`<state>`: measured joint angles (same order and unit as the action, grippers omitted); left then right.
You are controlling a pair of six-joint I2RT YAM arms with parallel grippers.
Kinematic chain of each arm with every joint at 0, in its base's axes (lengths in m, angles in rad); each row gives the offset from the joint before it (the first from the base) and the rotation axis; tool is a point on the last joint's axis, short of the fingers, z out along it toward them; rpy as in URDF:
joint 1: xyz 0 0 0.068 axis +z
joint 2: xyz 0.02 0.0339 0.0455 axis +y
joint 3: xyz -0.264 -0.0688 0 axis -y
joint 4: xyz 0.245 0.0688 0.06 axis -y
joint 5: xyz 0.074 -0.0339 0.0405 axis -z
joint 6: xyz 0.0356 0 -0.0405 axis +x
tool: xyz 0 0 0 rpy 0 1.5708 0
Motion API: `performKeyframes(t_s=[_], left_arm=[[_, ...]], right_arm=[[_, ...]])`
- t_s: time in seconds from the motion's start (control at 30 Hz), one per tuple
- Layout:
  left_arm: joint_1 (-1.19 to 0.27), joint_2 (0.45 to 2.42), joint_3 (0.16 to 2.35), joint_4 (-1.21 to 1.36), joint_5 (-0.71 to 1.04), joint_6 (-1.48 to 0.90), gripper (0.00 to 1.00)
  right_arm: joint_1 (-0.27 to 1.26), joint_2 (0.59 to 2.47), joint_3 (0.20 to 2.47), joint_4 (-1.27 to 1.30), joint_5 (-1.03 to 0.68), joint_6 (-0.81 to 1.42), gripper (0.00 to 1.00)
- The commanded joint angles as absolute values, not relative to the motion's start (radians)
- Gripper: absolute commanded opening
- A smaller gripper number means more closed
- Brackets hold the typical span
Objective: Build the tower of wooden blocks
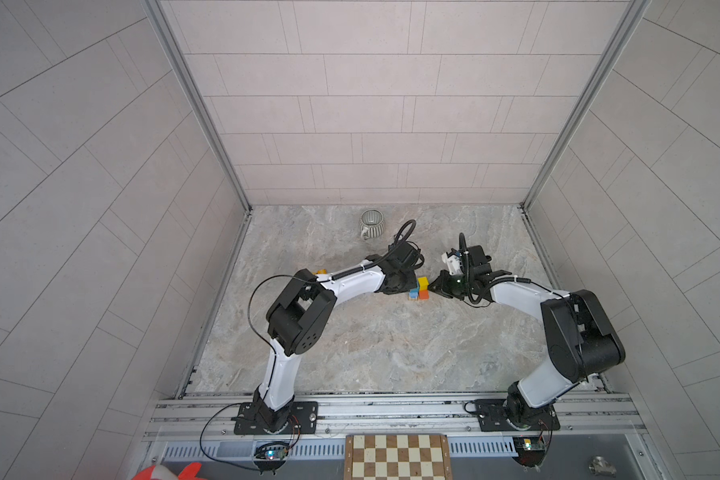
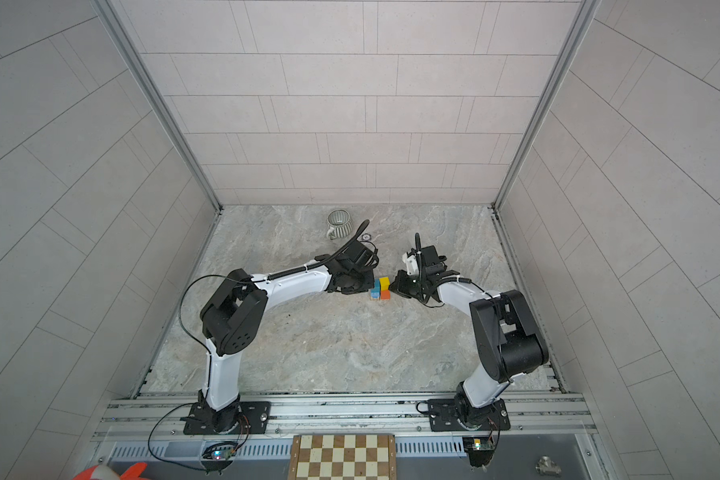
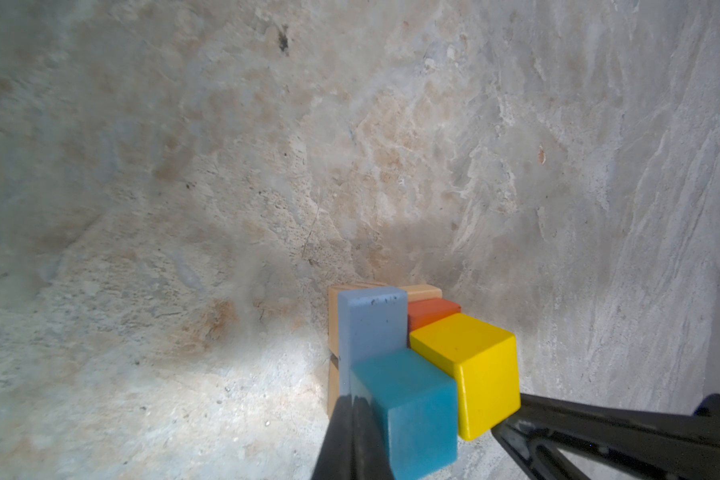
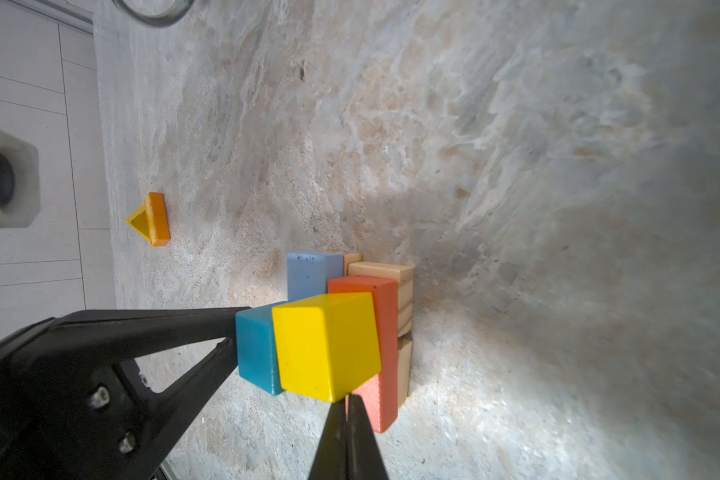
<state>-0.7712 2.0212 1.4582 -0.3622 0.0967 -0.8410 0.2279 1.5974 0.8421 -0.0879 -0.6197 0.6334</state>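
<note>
The wood block tower (image 1: 418, 289) (image 2: 380, 289) stands mid-table between my two grippers. A yellow cube (image 3: 470, 361) (image 4: 327, 345) and a teal cube (image 3: 408, 399) (image 4: 254, 349) sit on top. Under them are a light blue block (image 3: 371, 324), an orange-red block (image 4: 385, 332) and natural-wood blocks (image 4: 404, 291). On the tower's left my left gripper (image 1: 411, 286) (image 3: 352, 401) is shut and empty, with its tip against the teal cube. From the right my right gripper (image 1: 430, 287) (image 4: 350, 399) is also shut and empty, its tip at the yellow cube's lower corner.
A yellow-orange triangular piece (image 4: 150, 218) (image 1: 321, 272) lies alone on the table left of the tower, partly hidden by the left arm in the top left view and fully in the top right view. A grey ribbed cup (image 1: 371, 223) stands at the back. A chessboard (image 1: 398, 457) lies past the front rail.
</note>
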Motion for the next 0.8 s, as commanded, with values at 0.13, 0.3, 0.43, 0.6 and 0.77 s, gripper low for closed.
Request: performKeyframes(t_s=[0.13,0.3,0.43,0.6,0.77], left_arm=[[-0.776,2.028,1.459,-0.369,0.086,-0.838,0.0],[-0.772,2.022,1.464,-0.375,0.086,-0.832,0.0],[-0.766,2.022,1.47,-0.38,0.087,-0.829,0.0],[-0.761,2.026,1.474,-0.38,0.093,-0.827,0.0],[-0.761,2.032,1.487,-0.384,0.092,-0.826,0.0]], right_arm=[[0.233,1.546,0.84,-0.122,-0.598,0.627,0.0],[0.222,1.516,0.847,-0.153,-0.582,0.617,0.0],[0.198,1.505,0.866,-0.175,-0.581,0.613,0.0],[0.189,1.531,0.916,-0.221,-0.562,0.591,0.0],[0.189,1.591,0.945,-0.217,-0.566,0.594,0.0]])
